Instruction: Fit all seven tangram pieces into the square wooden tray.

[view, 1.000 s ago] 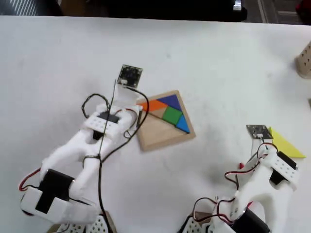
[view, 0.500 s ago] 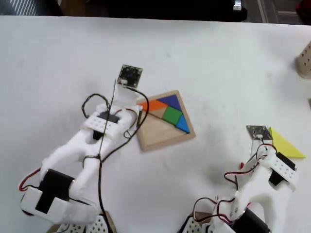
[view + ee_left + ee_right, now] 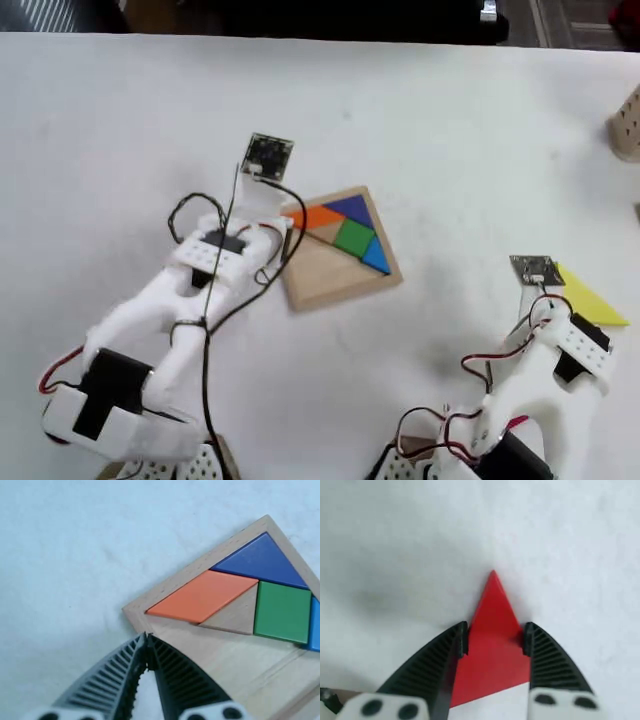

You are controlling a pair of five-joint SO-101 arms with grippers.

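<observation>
Tangram pieces are seated in the square wooden tray (image 3: 320, 270) mid-tabletop (image 3: 450, 130): orange parallelogram (image 3: 202, 596), blue triangle (image 3: 260, 560), green square (image 3: 282, 611). From the right wrist view, a red triangle (image 3: 492, 600) is seen pinched by the right hand (image 3: 494, 632). The left hand (image 3: 146, 650), pressed together, is seen at the tray's corner. The right arm is found slightly shifted from a second ago.

Both arms are white moulded plastic with black servo blocks at the joints. The left arm (image 3: 190, 290), toward seven o'clock in the high view, trails looping black cables. The right arm (image 3: 540, 385), toward five o'clock, carries red and white wires. Each wrist bears a small dark circuit board (image 3: 268, 153). The left gripper (image 3: 146, 645) and right gripper (image 3: 495, 635) have black ribbed fingers on white bases with dark round screw holes.
</observation>
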